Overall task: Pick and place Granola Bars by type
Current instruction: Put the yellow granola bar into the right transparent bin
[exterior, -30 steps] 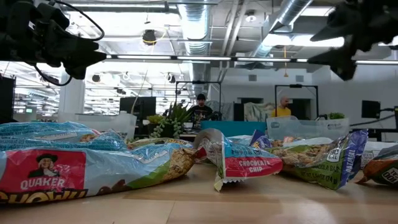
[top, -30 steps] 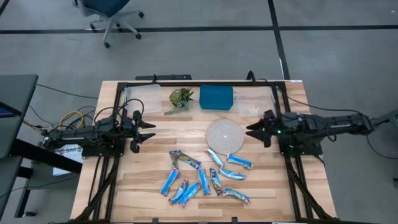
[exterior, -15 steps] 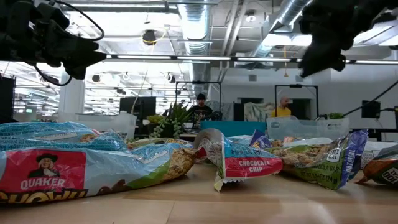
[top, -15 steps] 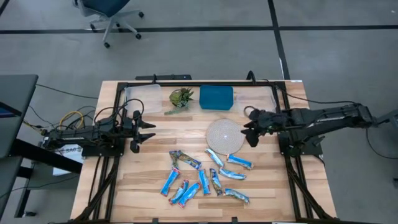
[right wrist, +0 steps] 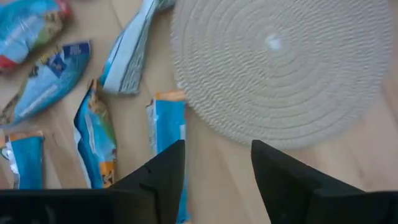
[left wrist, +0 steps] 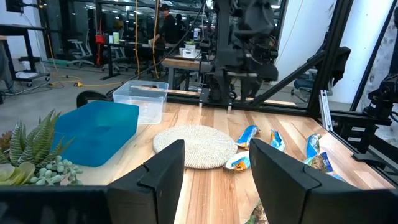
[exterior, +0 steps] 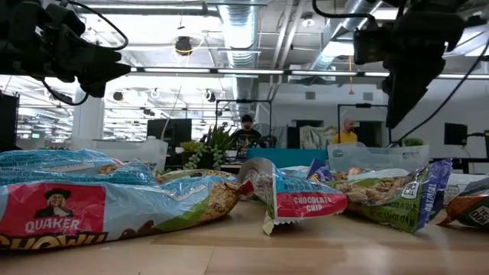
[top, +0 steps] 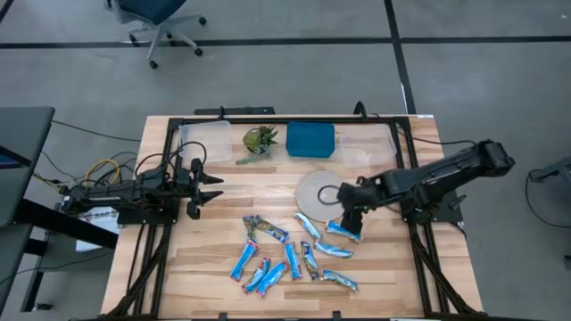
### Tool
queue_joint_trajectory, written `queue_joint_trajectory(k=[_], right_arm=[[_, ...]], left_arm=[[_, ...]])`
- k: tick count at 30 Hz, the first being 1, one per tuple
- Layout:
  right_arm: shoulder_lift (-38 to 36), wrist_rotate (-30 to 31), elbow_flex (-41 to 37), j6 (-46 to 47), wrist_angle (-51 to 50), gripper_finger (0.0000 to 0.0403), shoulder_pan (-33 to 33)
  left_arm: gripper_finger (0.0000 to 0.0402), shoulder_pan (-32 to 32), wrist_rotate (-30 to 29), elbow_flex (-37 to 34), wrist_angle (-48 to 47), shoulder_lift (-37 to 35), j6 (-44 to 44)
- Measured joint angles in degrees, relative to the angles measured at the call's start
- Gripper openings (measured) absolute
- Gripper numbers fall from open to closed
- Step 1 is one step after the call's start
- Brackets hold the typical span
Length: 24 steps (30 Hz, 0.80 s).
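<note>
Several granola bars point(top: 293, 254) lie flat on the near middle of the wooden table, with blue-and-red, light blue and blue-brown wrappers; they fill the foreground of the low view point(exterior: 302, 200). My right gripper point(top: 346, 217) is open and points down above the bars at the cluster's right end. It stands beside the woven disc's near edge. In the right wrist view point(right wrist: 214, 186), a light blue bar with an orange end point(right wrist: 169, 124) lies next to one finger. My left gripper point(top: 214, 187) waits open at the table's left side point(left wrist: 217, 180).
A round woven disc point(top: 319, 193) lies just beyond the bars. Along the far edge stand a clear tub point(top: 203, 140), a green plant point(top: 260, 140), a blue box point(top: 310, 139) and a second clear tub point(top: 366, 147). Black frame rails point(top: 156, 241) border the table. People point(exterior: 247, 130) are in the room beyond.
My right arm has swung from the table's right side toward the middle and the near edge. It has tipped from level to pointing down, and it now hangs over the bars next to the disc. The bars have not moved.
</note>
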Motion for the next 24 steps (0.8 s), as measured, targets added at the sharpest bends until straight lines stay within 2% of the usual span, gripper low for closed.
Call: queue_joint_trajectory(k=[9,14,24], right_arm=[[9.18,-3.03,1.63,4.20,1.20,0.0231,5.44],[13.18,-3.95,1.70,4.23,3.17,0.0243,7.68],[18.53,0.73,1.67,2.05,4.27,0.0244,8.66]], left_arm=[[0.0174,0.00,0.00,0.00,0.00,0.00,0.00],[0.0174,-0.01,0.02,0.00,0.00,0.00,0.00],[0.0174,-0.01,0.01,0.00,0.00,0.02,0.00]])
